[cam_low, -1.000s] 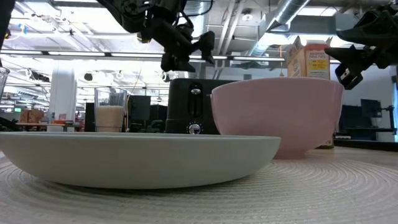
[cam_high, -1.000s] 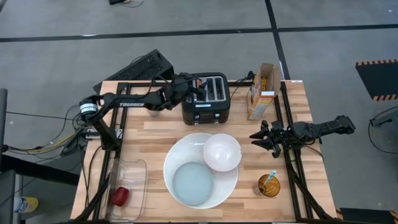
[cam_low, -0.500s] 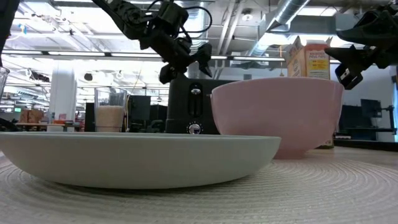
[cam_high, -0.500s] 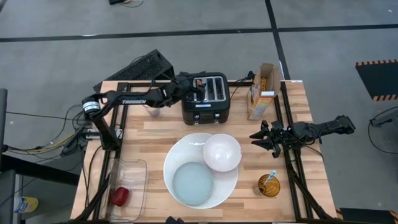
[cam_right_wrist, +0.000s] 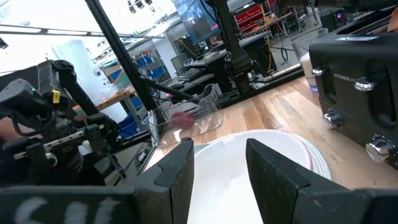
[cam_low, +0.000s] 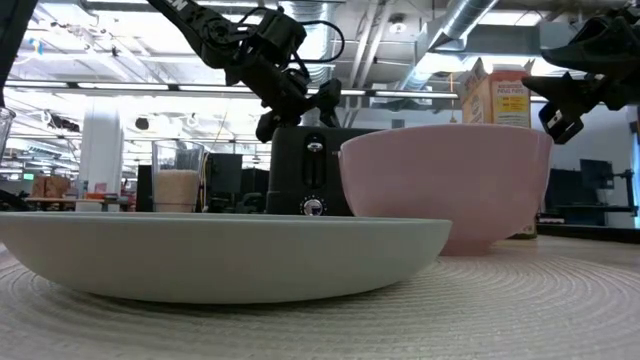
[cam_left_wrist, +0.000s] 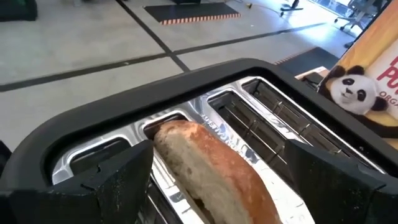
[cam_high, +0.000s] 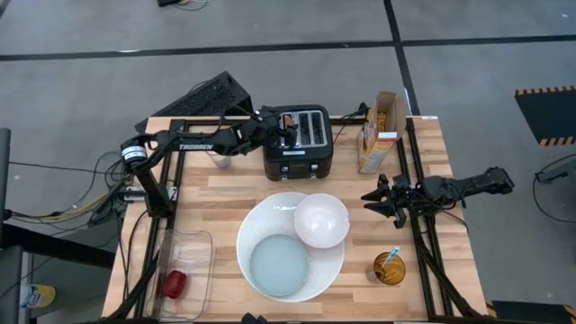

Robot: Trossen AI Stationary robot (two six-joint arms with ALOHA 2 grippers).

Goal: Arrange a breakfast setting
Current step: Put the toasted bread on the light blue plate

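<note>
Reaching lower, our left gripper point(cam_left_wrist: 211, 180) stood wide open astride the bagel point(cam_left_wrist: 211, 165) in the toaster point(cam_high: 299, 141), upper centre; extraction looked imminent. The right gripper point(cam_high: 389, 200), part-open and empty, waited mid-right.

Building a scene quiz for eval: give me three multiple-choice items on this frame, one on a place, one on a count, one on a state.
1. Where is the bagel?
A. in a toaster slot
B. on the large white plate
C. in the clear bin

2. How many dishes sit on the large white plate?
A. none
B. two
C. four

3. The left gripper is:
A. shut on the spoon
B. open astride the bagel
C. parked off the table

Answers:
1 A, the left wrist view shows it standing in a slot.
2 B, white bowl and blue-grey plate.
3 B, one finger each side of it.
</note>
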